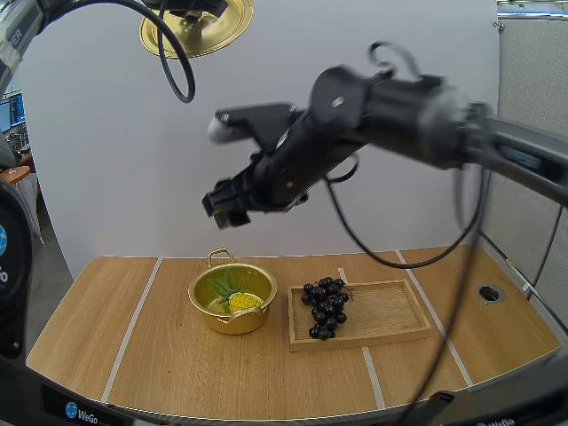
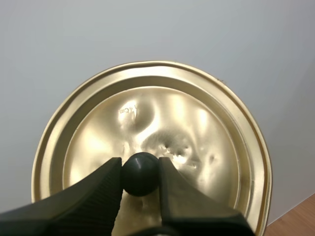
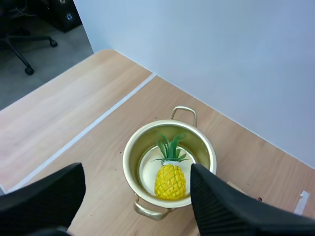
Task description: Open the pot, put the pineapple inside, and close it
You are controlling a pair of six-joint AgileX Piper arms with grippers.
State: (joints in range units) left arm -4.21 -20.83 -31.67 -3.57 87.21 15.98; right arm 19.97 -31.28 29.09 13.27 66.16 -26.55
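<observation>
Two fingers of your left gripper [image 2: 140, 174] are clamped on the round black knob [image 2: 140, 169] of the lid [image 2: 197, 128], one on each side. The golden disc spreads out just beyond them. In the high view that lid [image 1: 197, 27] hangs far above the table [image 1: 177, 373], well apart from everything on it.

Judge the lid as light, stiff, thin metal. Its face shows shallow dents, so it bends if knocked. The knob is the only sound place to hold it, since the polished rim looks slippery. A ball-shaped knob can also swivel in a pinch, so expect the disc to tilt or swing if you move fast.

Your right gripper [image 3: 138, 169] has its fingers spread wide and carries nothing. Straight below it sits the pot [image 3: 130, 157], uncovered. The pineapple [image 3: 170, 181] lies inside on the bottom, its leaves toward the far handle. It looks like a small, light toy that sits lower than the rim, so it should not foul the lid.

Farther out to the side of that gripper [image 1: 226, 206], a wooden tray [image 1: 390, 311] lies just beside the pot and holds a bunch of grapes [image 1: 325, 306]. The pot itself seems light enough to slide, so set the lid down level and gently.
</observation>
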